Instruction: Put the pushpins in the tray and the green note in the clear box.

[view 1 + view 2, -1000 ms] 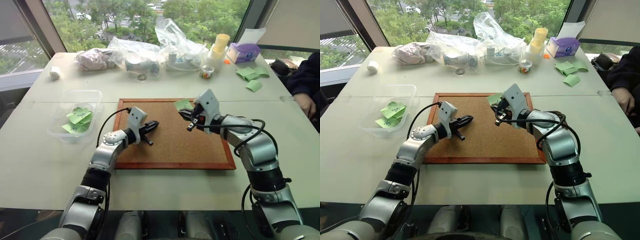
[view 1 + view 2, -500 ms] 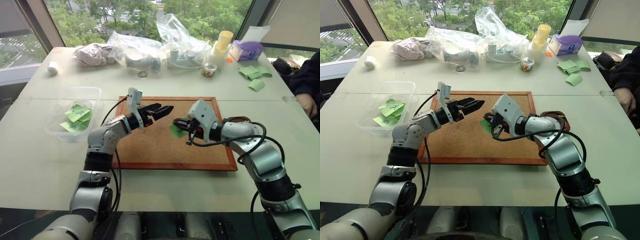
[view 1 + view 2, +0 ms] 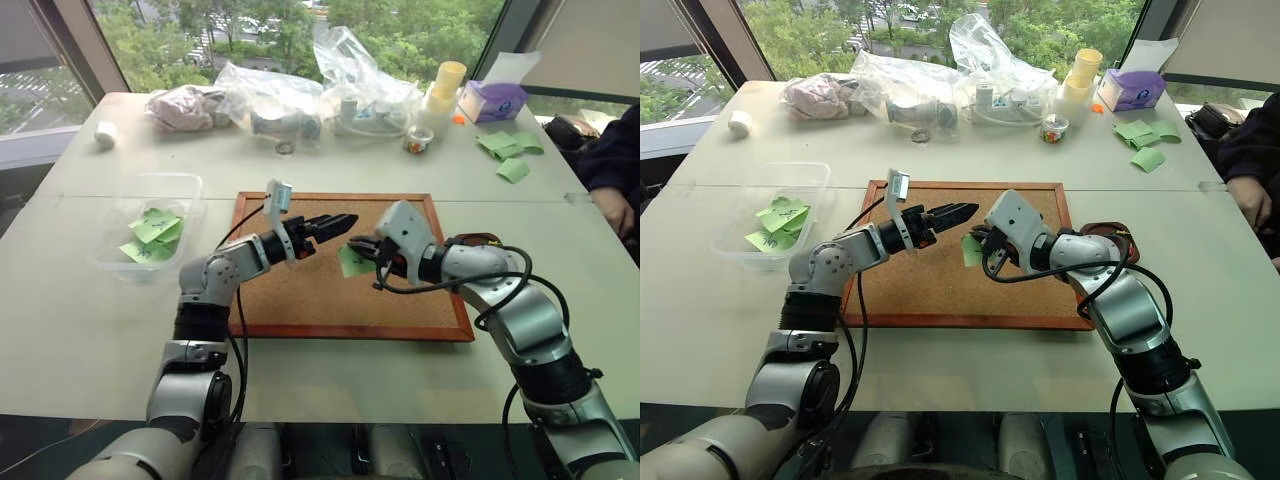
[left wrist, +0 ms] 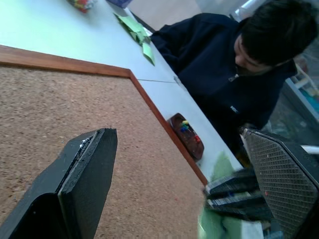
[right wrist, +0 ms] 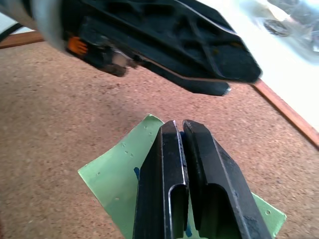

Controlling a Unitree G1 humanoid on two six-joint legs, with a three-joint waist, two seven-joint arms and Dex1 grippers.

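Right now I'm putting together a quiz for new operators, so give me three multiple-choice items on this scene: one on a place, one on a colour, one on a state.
1. Where is the green note that the right gripper holds?
A. Above the cork board
B. Inside the clear box
C. Beside the tissue box

2. What colour are the notes lying in the clear box?
A. Yellow
B. Green
C. Pink

3. How do the left gripper's jaws stand?
A. Shut on a pin
B. Shut on the note
C. Open, holding nothing

Answers:
1 A: the head views show the note held up over the cork board's middle.
2 B: pale green squares lie on the box floor.
3 C: the left wrist view shows its two fingers wide apart with nothing between them.
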